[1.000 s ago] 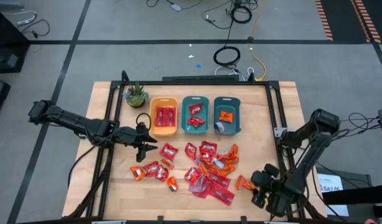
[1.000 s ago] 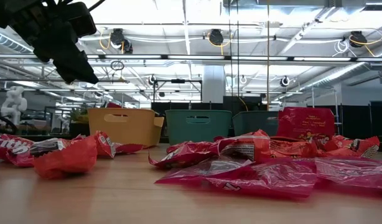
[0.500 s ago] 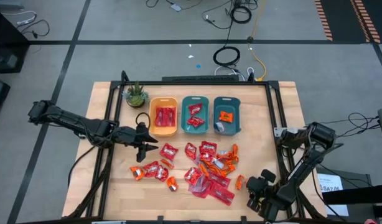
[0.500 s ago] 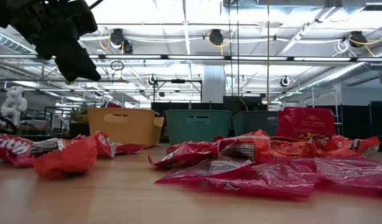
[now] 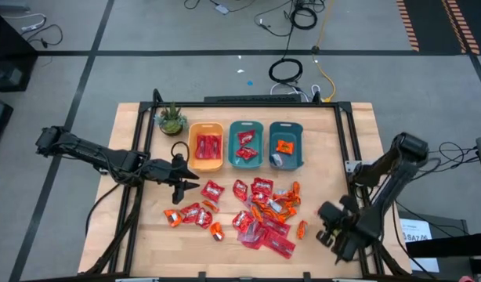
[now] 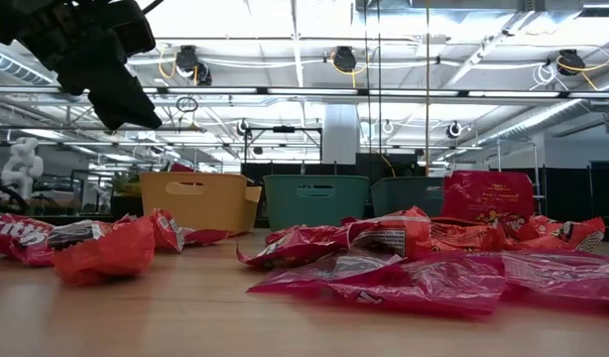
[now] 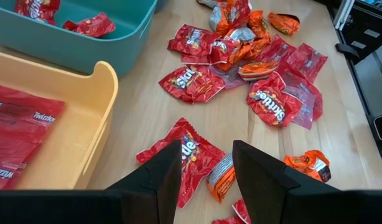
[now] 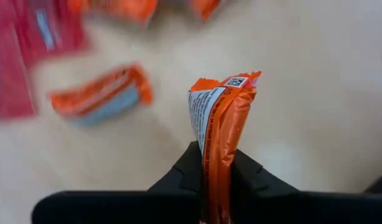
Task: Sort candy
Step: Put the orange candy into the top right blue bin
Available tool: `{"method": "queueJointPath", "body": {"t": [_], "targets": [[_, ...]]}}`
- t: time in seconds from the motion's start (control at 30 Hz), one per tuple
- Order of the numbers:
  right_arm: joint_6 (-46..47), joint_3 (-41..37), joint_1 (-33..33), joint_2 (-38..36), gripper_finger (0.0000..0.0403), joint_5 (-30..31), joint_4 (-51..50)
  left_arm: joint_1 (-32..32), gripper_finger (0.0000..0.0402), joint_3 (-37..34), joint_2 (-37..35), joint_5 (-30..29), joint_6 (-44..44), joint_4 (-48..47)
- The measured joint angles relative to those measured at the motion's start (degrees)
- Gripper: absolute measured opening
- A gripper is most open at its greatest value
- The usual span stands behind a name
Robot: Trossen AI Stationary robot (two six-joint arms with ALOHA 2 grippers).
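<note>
1. Your right pincer [image 8: 217, 163] has just closed: a second ago it stood wide over the near right corner of the worktop [image 5: 139, 211]; now it pinches an orange wrapped piece [image 8: 221, 118] upright between its fingers.
2. That means one candy is picked and ready to carry to a bin, probably the teal bin [image 5: 286, 146] with orange pieces.
3. Your left pincer [image 7: 206, 165] hangs partly open, empty, above the scattered candy [image 5: 260, 210] beside the yellow bin [image 5: 206, 146].
</note>
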Motion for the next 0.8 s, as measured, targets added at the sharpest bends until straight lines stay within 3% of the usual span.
{"method": "queueJointPath", "body": {"t": [0.1, 0.23, 0.3, 0.57, 0.8], "targets": [[-1.78, 0.00, -3.65, -5.24, 0.0017, 5.42, -4.81, -0.02, 0.0153, 0.00, 0.00, 0.00, 0.00, 0.02], [-5.87, 0.00, -10.62, -12.00, 0.0019, 17.49, -7.78, -0.01, 0.0153, -0.01, 0.00, -0.01, -0.01, 0.82], [-10.99, 0.02, -15.73, -14.94, 0.0019, 19.57, -6.85, -0.02, 0.0153, 0.00, 0.00, -0.02, -0.02, 1.57], [-45.39, 0.07, -40.15, -18.87, 0.0017, 14.35, 9.36, 0.00, 0.0153, 0.00, 0.00, -1.24, 0.11, 2.58], [-58.77, 0.07, -60.01, -15.59, 0.0016, 3.78, 15.93, 0.00, 0.0153, 0.00, 0.00, -3.06, 0.13, 2.45]]}}
